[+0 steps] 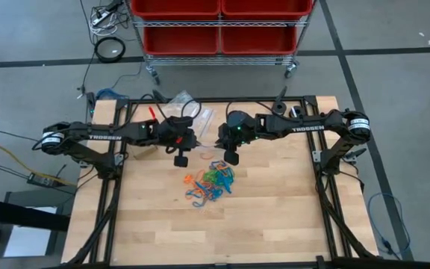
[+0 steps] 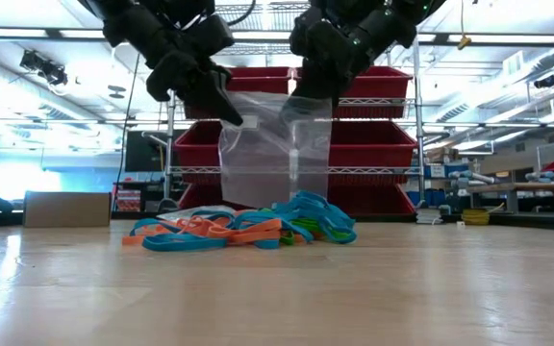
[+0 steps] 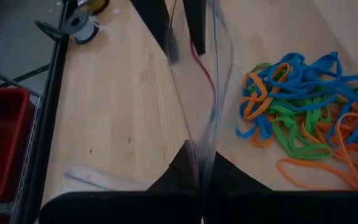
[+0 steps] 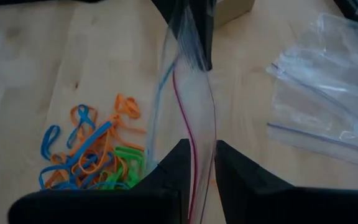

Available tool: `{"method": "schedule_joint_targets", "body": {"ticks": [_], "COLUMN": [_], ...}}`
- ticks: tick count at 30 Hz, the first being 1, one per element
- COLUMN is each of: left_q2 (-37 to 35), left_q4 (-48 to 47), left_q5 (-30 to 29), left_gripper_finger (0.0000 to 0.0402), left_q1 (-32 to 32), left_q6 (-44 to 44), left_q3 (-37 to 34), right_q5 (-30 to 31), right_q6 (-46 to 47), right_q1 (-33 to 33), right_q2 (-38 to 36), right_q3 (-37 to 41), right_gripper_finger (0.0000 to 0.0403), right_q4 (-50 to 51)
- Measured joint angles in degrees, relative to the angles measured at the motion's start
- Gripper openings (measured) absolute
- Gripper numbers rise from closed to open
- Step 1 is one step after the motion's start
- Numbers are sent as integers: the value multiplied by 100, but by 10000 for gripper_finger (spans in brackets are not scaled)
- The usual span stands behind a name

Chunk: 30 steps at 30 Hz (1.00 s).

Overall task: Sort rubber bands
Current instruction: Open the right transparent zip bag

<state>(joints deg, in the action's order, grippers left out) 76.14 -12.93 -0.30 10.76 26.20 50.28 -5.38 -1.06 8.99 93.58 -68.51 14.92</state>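
The rubber bands (image 1: 209, 183), orange, blue and green loops, lie in a loose pile on the wooden table (image 1: 275, 217), near its middle. They also show in the low view (image 2: 248, 229) and in both wrist views (image 3: 303, 106) (image 4: 92, 155). Just beyond the pile, a clear plastic bag (image 2: 275, 144) hangs above the table between my two grippers. My left gripper (image 1: 182, 155) is shut on one end of the bag's top edge. My right gripper (image 1: 231, 154) is part open around the other end. My left gripper pinches the bag's zip-strip top edge (image 3: 199, 155) at one end, between its two fingers, slanting down from the table's left. The bag hangs below the fingers, its top stretched across toward the other gripper. The pile hides its lower edge in the low view. My right gripper is part open around the other end of the bag's top edge (image 4: 194, 149), where the red and blue zip lines run in between its two fingers. The fingers slant down from the table's right. The bag hangs below them, its top edge running to the left gripper.
More clear bags (image 1: 184, 103) (image 4: 328, 106) lie at the table's far edge. A brown box (image 2: 65, 209) sits at the left. A cart with red bins (image 1: 219, 26) stands beyond the far edge. Bare wood (image 1: 222, 232) lies toward the near edge.
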Motion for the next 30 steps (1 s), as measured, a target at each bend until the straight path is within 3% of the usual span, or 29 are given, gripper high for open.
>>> {"method": "schedule_joint_targets", "body": {"ticks": [11,20,25,30], "left_q2": [-2,0,-2,0], "left_q4": [122,507,511,269], "left_q5": [-770,-916,-1042,-1033], "left_gripper_finger": [0,0,2,18], "left_q1": [-146,-273,-372,-383], "left_q6": [80,166,215,212], "left_q3": [7,15,15,15], "right_q5": [-497,-483,-77,464], "right_q6": [148,123,-42,-65], "right_q1": [0,-2,-2,-2], "right_q2": [0,0,0,0], "right_q3": [0,0,0,0], "right_gripper_finger": [54,44,5,1], "right_q4": [26,26,157,275]}}
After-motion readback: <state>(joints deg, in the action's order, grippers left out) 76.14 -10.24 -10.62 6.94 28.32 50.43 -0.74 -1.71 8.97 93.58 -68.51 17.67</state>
